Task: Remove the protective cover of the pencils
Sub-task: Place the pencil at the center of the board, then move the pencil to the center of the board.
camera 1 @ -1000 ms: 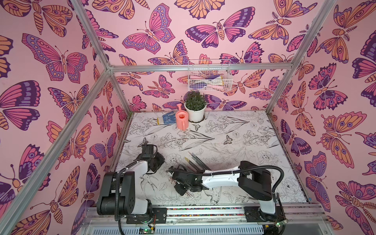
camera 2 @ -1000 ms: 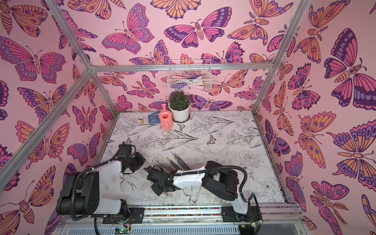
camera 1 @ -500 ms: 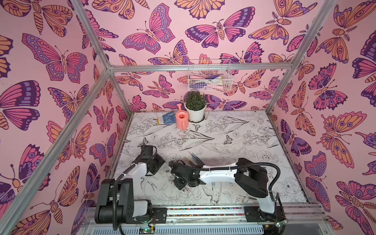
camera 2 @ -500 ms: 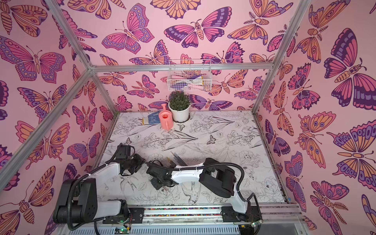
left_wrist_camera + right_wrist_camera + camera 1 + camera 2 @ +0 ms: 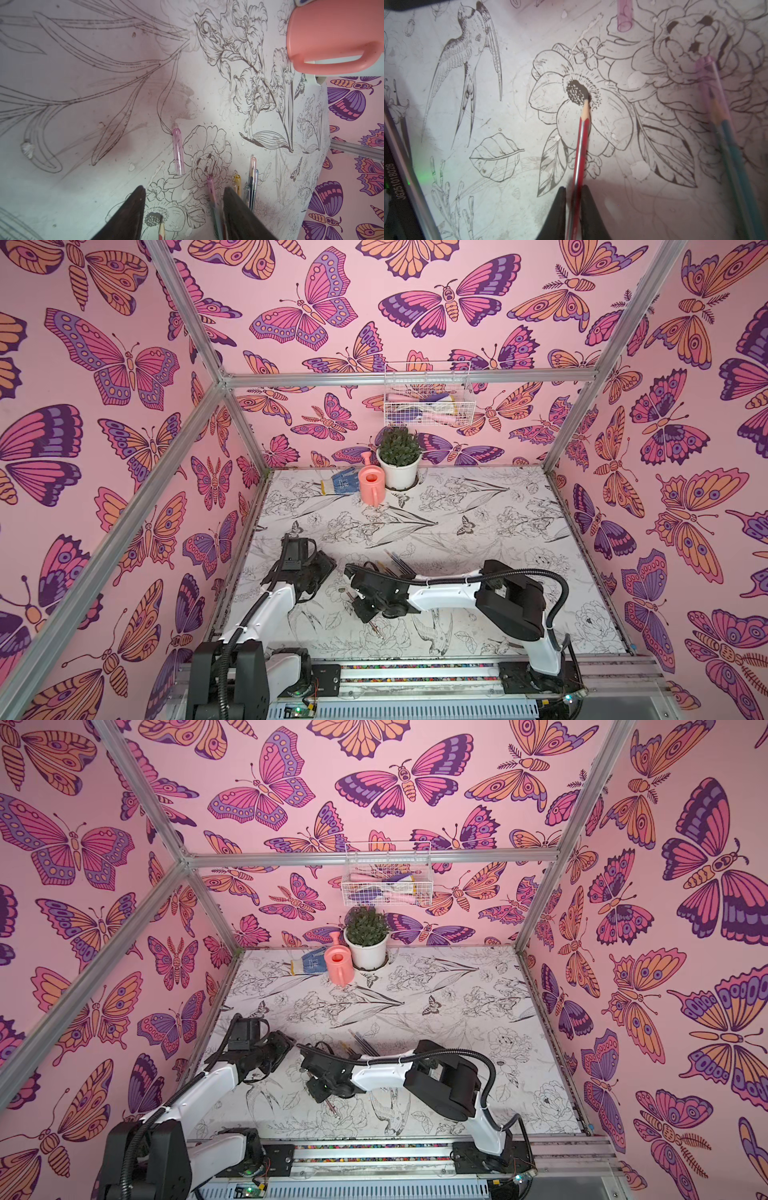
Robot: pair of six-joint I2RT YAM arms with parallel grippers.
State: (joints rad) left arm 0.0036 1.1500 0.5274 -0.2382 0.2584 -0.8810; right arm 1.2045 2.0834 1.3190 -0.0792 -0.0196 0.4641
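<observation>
My left claw (image 5: pixel 184 188) hangs released over the surface (image 5: pixel 83 124), a loose pink cap (image 5: pixel 178 149) lying just ahead. My right claw (image 5: pixel 573 187) is slightly open around the red pencil (image 5: pixel 581 141), tip bare; the other pencils (image 5: pixel 252 180) lie capped near it.

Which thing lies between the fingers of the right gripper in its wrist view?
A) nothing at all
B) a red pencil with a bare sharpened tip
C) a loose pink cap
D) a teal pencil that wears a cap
B: the red pencil runs between the fingers of the right gripper, and its sharpened tip has no cover on it.
</observation>
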